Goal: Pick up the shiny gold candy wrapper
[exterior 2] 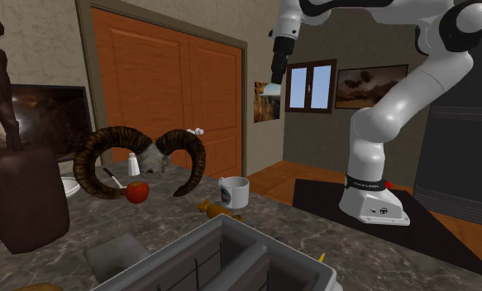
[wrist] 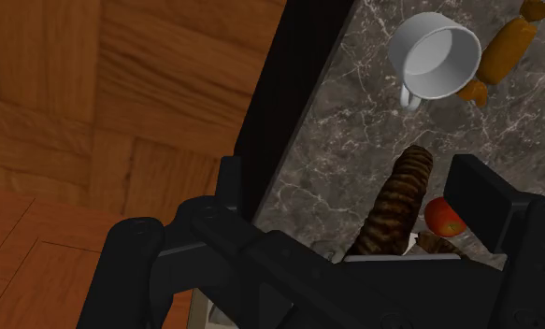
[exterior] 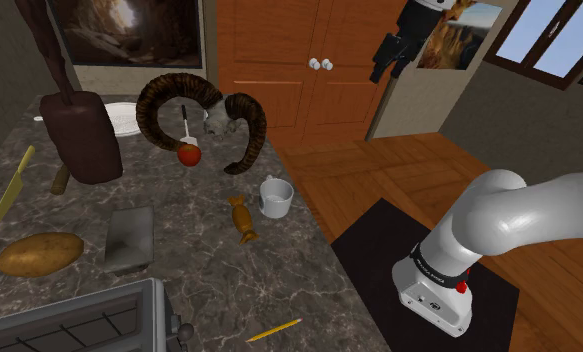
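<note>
Gold candy wrapper (exterior: 242, 218) lay on the marble counter (exterior: 199, 275), prob. light, crinkly & slippery, so pinch across its fat middle, not the twisted ends. White mug (exterior: 275, 196) stood just beside it, crowding that side; red apple (exterior: 189, 155) & horned skull (exterior: 204, 120) sat further back. Gripper (exterior 2: 274, 74) hung high past the counter edge, jaws wide apart, empty

The white mug (exterior: 275, 196) stands just beside the candy wrapper (exterior: 242, 219), on its counter-edge side, and restricts approach there. Bare counter (exterior: 199, 280) surrounds the wrapper elsewhere. The horned skull (exterior: 211, 120) and apple (exterior: 189, 155) stand farther back. The grey block (exterior: 129, 240) lies apart, toward the shoulder view's left. Access from above is open.
</note>
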Robot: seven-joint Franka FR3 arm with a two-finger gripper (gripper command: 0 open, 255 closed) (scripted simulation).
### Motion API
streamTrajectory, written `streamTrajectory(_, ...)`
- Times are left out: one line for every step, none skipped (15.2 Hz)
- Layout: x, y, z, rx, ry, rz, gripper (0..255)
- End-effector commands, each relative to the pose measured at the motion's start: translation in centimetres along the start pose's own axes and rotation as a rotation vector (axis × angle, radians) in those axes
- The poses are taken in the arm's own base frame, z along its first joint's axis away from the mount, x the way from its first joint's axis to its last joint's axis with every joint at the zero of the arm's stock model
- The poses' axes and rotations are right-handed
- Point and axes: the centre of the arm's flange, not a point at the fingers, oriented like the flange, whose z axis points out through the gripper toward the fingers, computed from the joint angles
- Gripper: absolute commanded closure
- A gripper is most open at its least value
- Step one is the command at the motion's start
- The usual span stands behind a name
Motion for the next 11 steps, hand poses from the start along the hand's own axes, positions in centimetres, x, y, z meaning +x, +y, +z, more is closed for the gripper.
streamTrajectory(0.0,0.0,0.0,0.0,0.0,0.0,0)
streamTrajectory(0.2,-1.0,0.9,-0.002,-0.005,0.004,0)
streamTrajectory(0.3,-1.9,1.9,-0.004,-0.009,0.009,0)
streamTrajectory(0.5,-2.9,2.8,-0.007,-0.014,0.013,0)
streamTrajectory(0.6,-3.9,3.7,-0.009,-0.019,0.017,0)
streamTrajectory(0.8,-4.8,4.7,-0.011,-0.024,0.022,0)
streamTrajectory(1.0,-5.8,5.6,-0.013,-0.028,0.026,0)
streamTrajectory(1.1,-6.7,6.6,-0.016,-0.033,0.03,0)
streamTrajectory(1.3,-7.7,7.5,-0.018,-0.038,0.035,0)
streamTrajectory(1.4,-8.6,8.5,-0.02,-0.043,0.039,0)
streamTrajectory(1.6,-9.5,9.4,-0.022,-0.047,0.043,0)
